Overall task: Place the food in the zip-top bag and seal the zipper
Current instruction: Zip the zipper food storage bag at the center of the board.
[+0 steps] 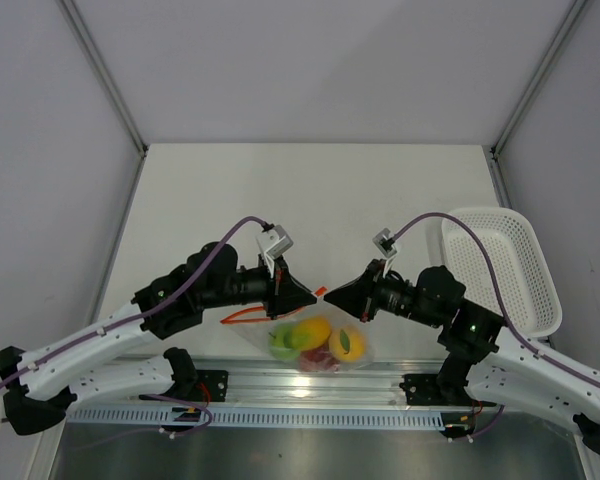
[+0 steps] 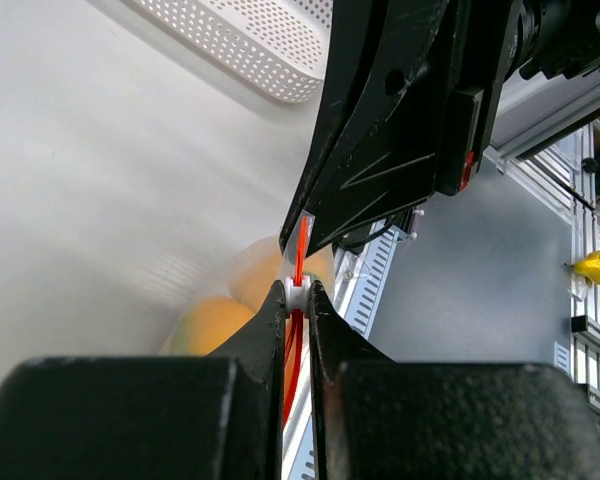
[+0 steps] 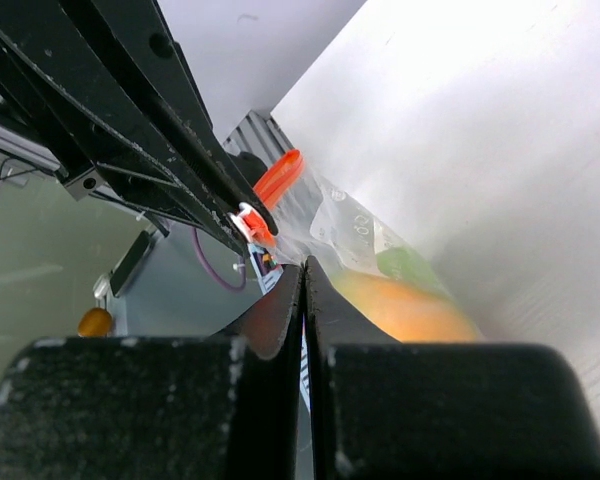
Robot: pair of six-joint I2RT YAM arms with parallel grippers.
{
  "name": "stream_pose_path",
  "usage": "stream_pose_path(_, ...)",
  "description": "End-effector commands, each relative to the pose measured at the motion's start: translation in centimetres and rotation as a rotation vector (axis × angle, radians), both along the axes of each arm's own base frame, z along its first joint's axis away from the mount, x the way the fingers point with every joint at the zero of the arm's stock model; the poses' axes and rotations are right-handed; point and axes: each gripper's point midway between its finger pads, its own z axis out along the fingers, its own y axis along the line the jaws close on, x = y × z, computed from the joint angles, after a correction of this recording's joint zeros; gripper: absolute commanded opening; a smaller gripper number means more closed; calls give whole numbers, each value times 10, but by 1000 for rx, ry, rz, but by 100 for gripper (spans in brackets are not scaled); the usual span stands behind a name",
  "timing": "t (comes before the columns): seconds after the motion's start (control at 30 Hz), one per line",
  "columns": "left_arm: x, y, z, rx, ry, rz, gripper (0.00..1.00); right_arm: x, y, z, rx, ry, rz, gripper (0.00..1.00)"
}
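The clear zip-top bag (image 1: 318, 345) hangs between my two grippers just above the table's near edge. Inside it lies the food: a lime green fruit (image 1: 280, 343), a yellow one (image 1: 313, 329), a red one (image 1: 320, 360) and a yellow-orange one (image 1: 347, 343). My left gripper (image 2: 298, 289) is shut on the white tab of the orange-red zipper (image 2: 301, 245). My right gripper (image 3: 303, 268) is shut on the bag's plastic edge (image 3: 352, 232), right beside the left fingertips. The two grippers (image 1: 314, 295) (image 1: 331, 296) almost touch, tip to tip.
A white mesh basket (image 1: 505, 265) stands at the right of the table, also in the left wrist view (image 2: 250, 45). A metal rail (image 1: 280, 385) with the arm bases runs below the bag. White walls close in the table.
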Motion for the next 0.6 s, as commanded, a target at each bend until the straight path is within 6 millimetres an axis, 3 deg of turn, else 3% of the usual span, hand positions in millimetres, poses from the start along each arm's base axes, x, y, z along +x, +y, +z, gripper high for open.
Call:
stream_pose_path(0.0,-13,6,0,1,22,-43,1,19,-7,23,79,-38,-105,0)
stream_pose_path(0.23,-14,12,-10,15,26,-29,1,15,-6,22,86,-35,-79,0)
stream_pose_path(0.33,-14,14,-8,13,20,-26,1,-1,3,21,71,-54,76,0)
stream_pose_path(0.37,-15,14,-7,15,20,-28,1,-14,6,21,60,-75,172,2)
stream_pose_path(0.47,-16,14,-4,9,17,-34,0,-24,14,14,-4,-100,280,37)
stream_pose_path(0.5,-15,14,-4,11,17,-30,1,-30,16,1,-58,-65,333,40)
stream_pose_path(0.57,-15,14,-5,13,21,-32,1,-31,18,4,-81,-97,365,45)
